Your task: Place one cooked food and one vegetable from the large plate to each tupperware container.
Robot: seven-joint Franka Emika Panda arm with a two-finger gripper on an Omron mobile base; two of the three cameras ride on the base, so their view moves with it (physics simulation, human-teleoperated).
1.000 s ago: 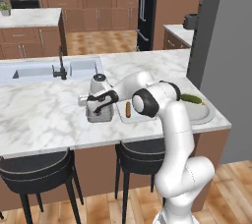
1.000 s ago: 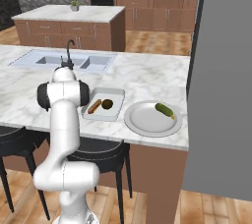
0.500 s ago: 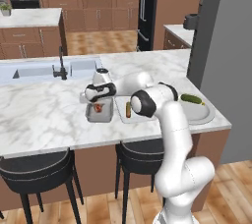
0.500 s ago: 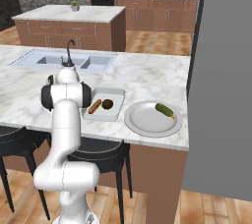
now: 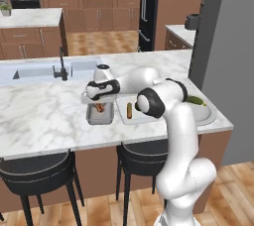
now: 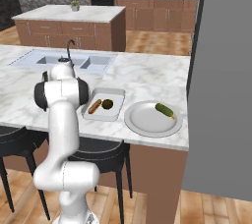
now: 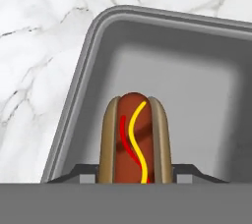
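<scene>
- From the left base view, the white arm reaches across the marble worktop (image 5: 44,116) and its fingers (image 5: 100,105) hang over the small dark tray (image 5: 99,114), which lies at about 9 o'clock from the larger light tray (image 5: 133,113). A hot dog (image 5: 100,107) shows red at the fingers, over the small tray; whether it touches the tray floor I cannot tell from here. A second hot dog (image 5: 129,110) lies in the larger tray. The round plate (image 5: 206,115) sits at 3 o'clock of that tray, partly behind the arm, with a green vegetable (image 5: 195,100) on its far side.
- From the right base view, the larger tray (image 6: 104,104) holds the second hot dog (image 6: 94,106) with a dark round vegetable (image 6: 107,103) just beside it at 3 o'clock. The plate (image 6: 147,122) lies just beside the tray at 3 o'clock, and the long green vegetable (image 6: 164,110) lies toward its 1 o'clock edge. The arm's upper body covers the small tray and the fingers.
- From the hand view, the hot dog (image 7: 133,139), in its bun with red and yellow stripes, stands between the two dark fingertips (image 7: 83,175), which sit close against its sides and appear clamped on it. Behind it lies the grey floor of the small tray (image 7: 197,75), its rim curving round at 11 o'clock, with marble beyond.
</scene>
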